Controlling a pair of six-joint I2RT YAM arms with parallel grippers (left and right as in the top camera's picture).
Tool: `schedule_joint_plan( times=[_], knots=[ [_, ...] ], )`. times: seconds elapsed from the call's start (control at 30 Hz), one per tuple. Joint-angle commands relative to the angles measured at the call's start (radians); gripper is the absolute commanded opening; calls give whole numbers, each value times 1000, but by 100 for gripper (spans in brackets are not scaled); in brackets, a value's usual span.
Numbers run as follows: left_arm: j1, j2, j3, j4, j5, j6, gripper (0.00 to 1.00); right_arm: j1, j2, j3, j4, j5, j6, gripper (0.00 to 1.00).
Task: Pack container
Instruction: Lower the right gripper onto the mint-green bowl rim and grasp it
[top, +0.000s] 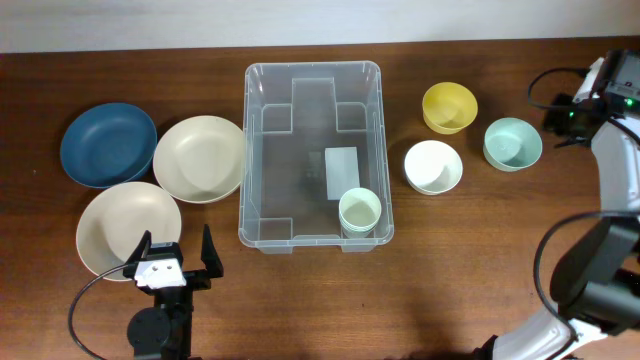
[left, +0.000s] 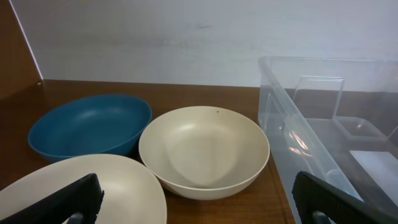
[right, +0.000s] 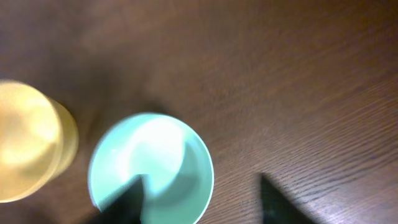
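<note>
1. Container (top: 300, 140): I see it at table centre, with a pale green cup (top: 359, 212) in its near-right corner.
2. Left gripper (top: 175, 255): wide, empty, beside the beige bowl (top: 110, 230).
3. Right gripper (right: 200, 180): parted, empty, above the teal bowl (right: 149, 162).

Container (top: 245, 150) interior mostly free; only the pale green cup (top: 360, 211) blocks its near-right corner. Left side tight: blue bowl (top: 108, 145), cream bowl (top: 200, 158) and beige bowl (top: 128, 228) packed close. Right side looser: yellow bowl (top: 449, 106), white bowl (top: 433, 166) and mint bowl (top: 513, 143) have gaps between them.
</note>
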Motion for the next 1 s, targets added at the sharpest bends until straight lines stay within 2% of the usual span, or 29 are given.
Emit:
schedule_joint_plan(
  times=[0.0,0.33,0.57,0.7,0.8,0.97],
  knots=[
    [-6,-8,-8,2,-7,13,100,0,80,-19,0,7,-5,65],
    [-6,-8,-8,2,-7,13,100,-3,167,-24,45,1,-39,69],
    [-6,-8,-8,2,-7,13,100,-6,242,-35,79,-8,-37,65],
    [-6,-8,-8,2,-7,13,100,-7,262,-35,105,-15,-38,52],
    [-6,-8,-8,2,-7,13,100,-6,263,-35,120,-25,-38,35],
    [-6,-8,-8,2,-7,13,100,-7,263,-47,136,-26,-34,35]
  ],
)
